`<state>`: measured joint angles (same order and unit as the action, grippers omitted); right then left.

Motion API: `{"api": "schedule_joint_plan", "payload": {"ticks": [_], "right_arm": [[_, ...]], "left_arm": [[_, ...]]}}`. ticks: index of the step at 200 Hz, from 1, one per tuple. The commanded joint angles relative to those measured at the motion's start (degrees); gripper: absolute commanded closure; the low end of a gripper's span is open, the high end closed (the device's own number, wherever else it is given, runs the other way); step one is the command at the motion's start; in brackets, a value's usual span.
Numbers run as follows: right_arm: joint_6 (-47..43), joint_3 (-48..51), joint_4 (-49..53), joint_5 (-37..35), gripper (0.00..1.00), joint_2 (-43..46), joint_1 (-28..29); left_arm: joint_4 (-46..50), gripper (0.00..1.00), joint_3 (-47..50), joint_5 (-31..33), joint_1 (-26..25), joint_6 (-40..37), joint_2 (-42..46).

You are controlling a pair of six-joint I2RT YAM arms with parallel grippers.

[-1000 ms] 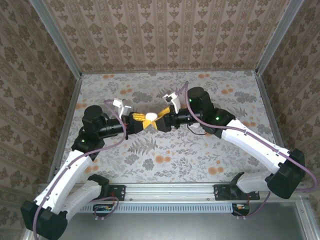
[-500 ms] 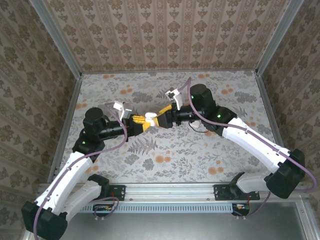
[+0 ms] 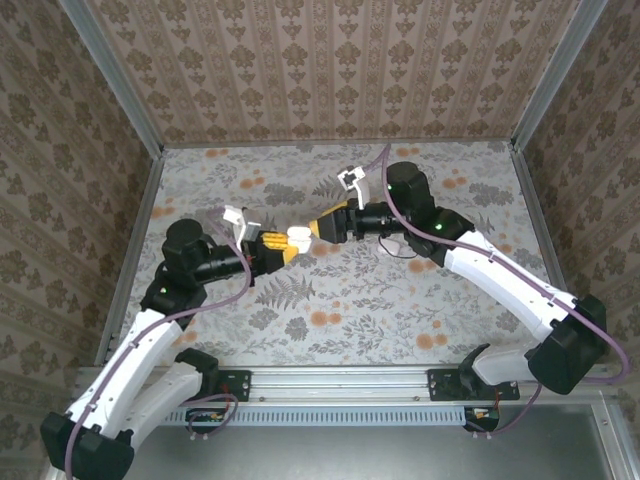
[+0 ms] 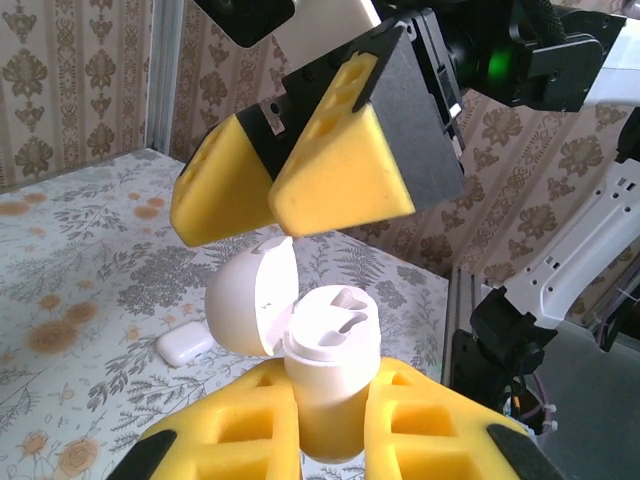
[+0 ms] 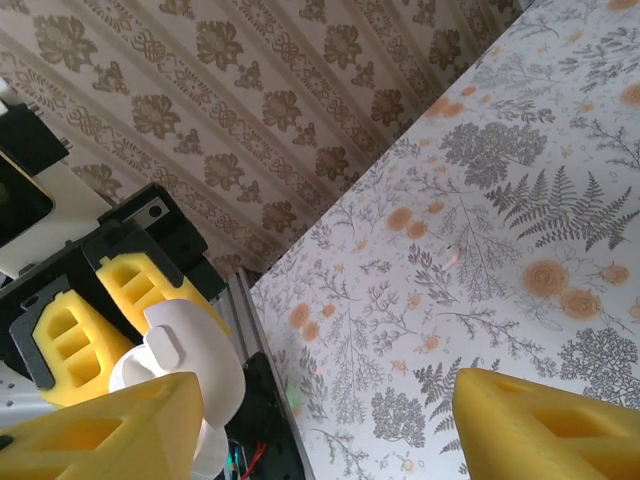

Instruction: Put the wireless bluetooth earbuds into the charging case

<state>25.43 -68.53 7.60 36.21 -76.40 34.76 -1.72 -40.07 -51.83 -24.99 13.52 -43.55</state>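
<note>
We are clenching our left gripper [image 4: 330, 395] on the charging case [image 4: 322, 375] at the lower middle of the left wrist view, its yellow pads pressing on the case's body from both sides. The case is standing upright in that grasp, lifted off the floral table [image 3: 400, 300]. Its rounded lid is leaning open toward the left, and two hollows are showing in its top.

In the top view the case is sitting near the middle of the frame, between the two grippers. Our right gripper [image 5: 328, 395] is hovering close above the open lid; we cannot tell whether it is touching. It is released, its yellow fingers standing well apart at the bottom corners of the right wrist view with nothing between them.

A small white piece [image 4: 185, 343] is lying on the table at the lower left of the left wrist view, apart from the case.
</note>
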Motion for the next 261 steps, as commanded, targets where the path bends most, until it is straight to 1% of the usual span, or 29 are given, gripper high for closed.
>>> {"api": "schedule_joint_plan", "payload": {"ticks": [1, 15, 40, 58, 95, 131, 160, 162, 166, 187, 197, 207, 235, 261], "right_arm": [[2.67, 1.23, -3.04, -0.18, 0.32, 2.56, -0.39], [3.27, 1.45, -1.67, -3.47, 0.32, 2.68, -0.42], [6.21, 1.3, 2.84, -13.23, 0.35, 0.48, -0.42], [9.31, 0.22, 4.64, -16.08, 0.36, -2.97, -0.16], [11.41, -8.11, 10.02, -21.83, 0.38, -18.12, 3.89], [11.49, -22.16, 14.84, -24.22, 0.42, -34.9, 8.94], [11.1, -36.03, 18.69, -24.75, 0.51, -48.07, 12.67], [11.06, -36.95, 18.97, -24.82, 0.51, -48.89, 12.98], [10.99, -38.82, 19.41, -24.91, 0.53, -50.53, 13.5], [10.45, -48.19, 22.2, -26.73, 0.55, -58.2, 15.89], [9.8, -52.26, 22.81, -28.68, 0.56, -61.37, 17.04], [9.44, -55.78, 25.53, -30.78, 0.56, -64.26, 18.07], [8.52, -66.39, 29.21, -38.19, 0.55, -71.38, 20.52], [8.17, -71.93, 29.38, -42.83, 0.51, -75.32, 21.87]], "left_arm": [[2.34, 1.0, 0.32, 2.0, 1.6, -1.57, 2.09], [3.45, 1.0, 0.35, 2.81, 2.76, -1.49, 3.16], [5.43, 1.0, 0.31, 4.32, 4.57, -1.48, 5.49], [7.32, 1.0, -0.2, 5.58, 5.72, -1.63, 7.42], [13.17, 1.0, -1.91, 9.28, 6.95, -2.73, 11.93], [18.88, 1.0, -4.25, 13.03, 7.24, -4.1, 16.18], [21.1, 1.0, -4.87, 14.66, 7.38, -3.85, 18.89], [21.17, 1.0, -4.91, 15.93, 7.41, -3.78, 19.1], [21.35, 1.0, -4.94, 16.52, 7.41, -3.73, 19.32], [22.1, 1.0, -5.25, 17.4, 7.42, -3.26, 20.38], [22.44, 1.0, -5.42, 17.53, 7.5, -3.08, 20.74], [22.5, 1.0, -5.46, 17.63, 7.5, -2.97, 21.04], [22.42, 1.0, -5.36, 17.55, 7.5, -2.55, 21.15], [22.04, 1.0, -5.1, 17.3, 7.55, -2.01, 21.24]]}}
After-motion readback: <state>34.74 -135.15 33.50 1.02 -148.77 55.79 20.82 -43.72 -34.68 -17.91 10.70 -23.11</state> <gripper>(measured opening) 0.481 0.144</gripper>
